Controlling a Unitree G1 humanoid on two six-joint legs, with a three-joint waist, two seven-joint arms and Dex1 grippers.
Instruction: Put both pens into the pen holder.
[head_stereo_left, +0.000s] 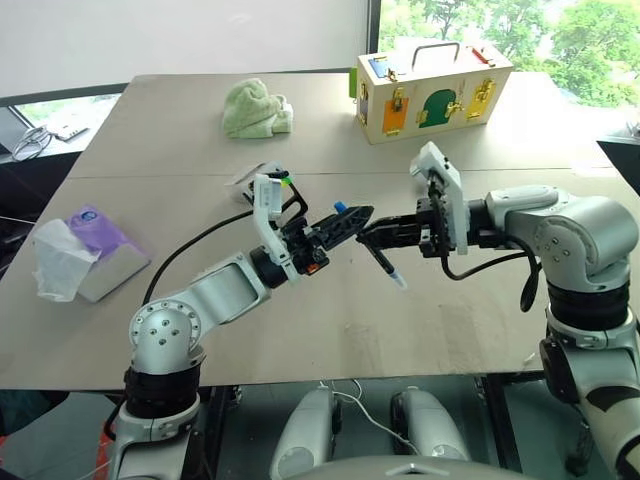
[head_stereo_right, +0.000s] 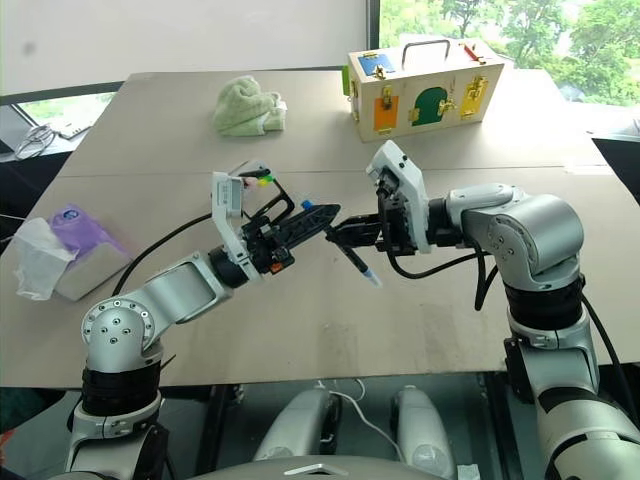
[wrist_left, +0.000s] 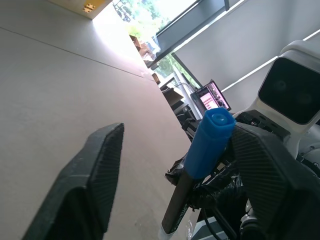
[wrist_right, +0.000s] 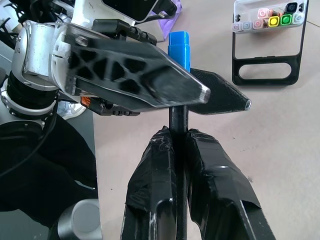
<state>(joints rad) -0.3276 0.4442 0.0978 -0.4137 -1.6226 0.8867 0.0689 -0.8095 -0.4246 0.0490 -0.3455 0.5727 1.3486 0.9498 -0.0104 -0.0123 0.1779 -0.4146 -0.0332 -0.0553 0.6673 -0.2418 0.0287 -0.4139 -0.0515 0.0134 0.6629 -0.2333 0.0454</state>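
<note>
The right pincer (wrist_right: 181, 150) is clamped tight on the black barrel of the blue-capped pen (head_stereo_left: 385, 262), holding it above the tabletop (head_stereo_left: 450, 320) so the blue cap (wrist_left: 209, 142) points up between the fingers of the left pincer (head_stereo_left: 352, 219). Those fingers stand partly apart around the cap, one finger (wrist_left: 260, 170) touching it (a hand-over, I judge). The ribbed pads should grip the smooth plastic well. The pen holder (wrist_right: 267, 45), black-framed and clear-sided, lies on the tabletop beyond.

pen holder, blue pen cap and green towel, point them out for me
pen holder (wrist_right: 265, 47), right wrist view, black frame.
blue pen cap (wrist_left: 209, 144), left wrist view, side of cap.
green towel (head_stereo_left: 254, 109), left eye view, middle.
</note>
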